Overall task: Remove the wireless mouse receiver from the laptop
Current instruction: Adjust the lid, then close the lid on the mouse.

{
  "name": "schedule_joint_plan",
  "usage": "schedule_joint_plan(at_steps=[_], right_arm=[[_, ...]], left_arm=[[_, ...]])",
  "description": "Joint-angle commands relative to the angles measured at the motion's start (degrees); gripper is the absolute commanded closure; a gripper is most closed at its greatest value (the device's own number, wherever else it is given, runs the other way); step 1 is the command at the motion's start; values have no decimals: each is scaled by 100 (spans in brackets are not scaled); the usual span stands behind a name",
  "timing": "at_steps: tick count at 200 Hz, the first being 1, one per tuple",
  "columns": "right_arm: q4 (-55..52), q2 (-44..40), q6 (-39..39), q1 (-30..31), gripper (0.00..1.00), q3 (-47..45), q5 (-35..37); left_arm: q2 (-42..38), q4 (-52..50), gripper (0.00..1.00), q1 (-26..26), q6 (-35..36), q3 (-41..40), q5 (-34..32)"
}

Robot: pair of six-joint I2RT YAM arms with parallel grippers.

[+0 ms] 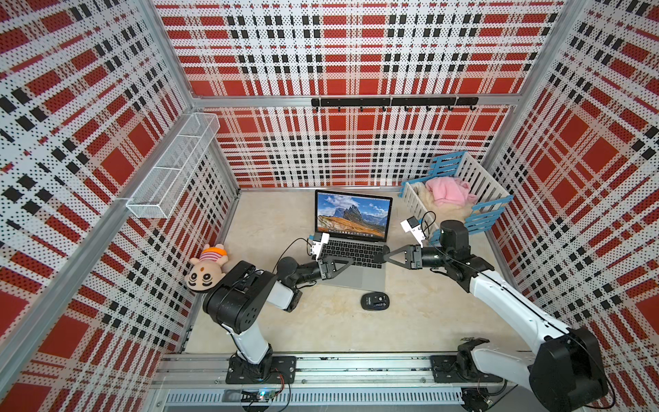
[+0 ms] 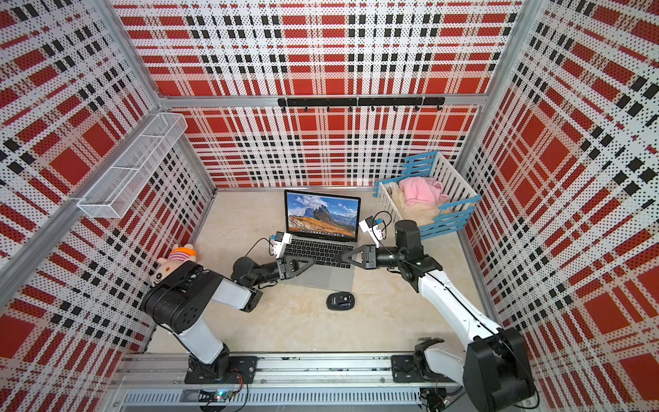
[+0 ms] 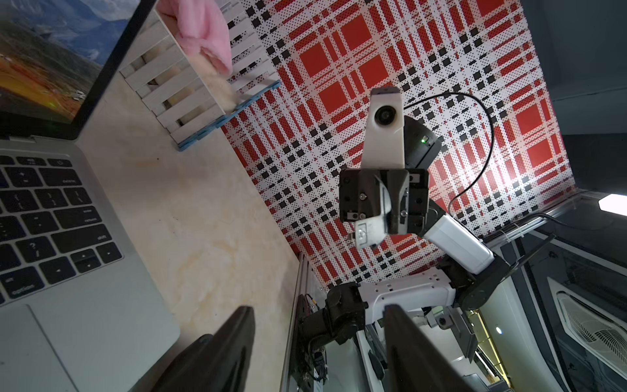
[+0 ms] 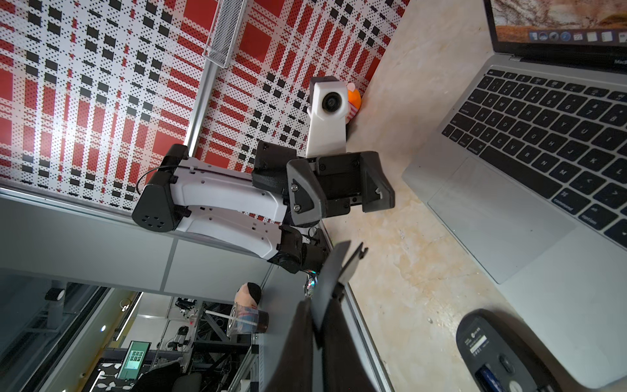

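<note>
The laptop (image 1: 356, 281) (image 2: 321, 280) stands open on the table with a mountain picture on its screen. My left gripper (image 1: 351, 262) (image 3: 319, 309) hovers over its keyboard from the left, jaws open and empty. My right gripper (image 1: 384, 257) (image 4: 319, 298) is at the laptop's right edge. It is shut on a thin, curved black mouse cover piece (image 4: 339, 264) that sticks out past its fingertips. The two grippers point at each other, a short gap apart. I cannot make out the wireless mouse receiver in any view.
A black mouse (image 1: 374, 301) (image 4: 502, 353) lies in front of the laptop with its battery bay uncovered. A slatted crib (image 1: 474, 185) with pink cloth stands at the back right. A doll (image 1: 207, 267) lies by the left wall, under a wire basket (image 1: 171, 171).
</note>
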Motion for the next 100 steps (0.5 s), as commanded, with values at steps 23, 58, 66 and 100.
schedule_joint_plan(at_steps=[23, 58, 66, 100], right_arm=[[-506, -359, -261, 1, 100, -179, 25], [-1087, -360, -564, -84, 100, -284, 418], [-999, -333, -481, -124, 100, -364, 408], [-997, -283, -443, -202, 100, -453, 501]], left_arm=[[191, 716, 36, -314, 1220, -232, -254], [-251, -1146, 36, -770, 3011, -436, -895], [-390, -1505, 36, -898, 3443, -495, -1096], [-1009, -2552, 29, -1474, 5336, -766, -1922]])
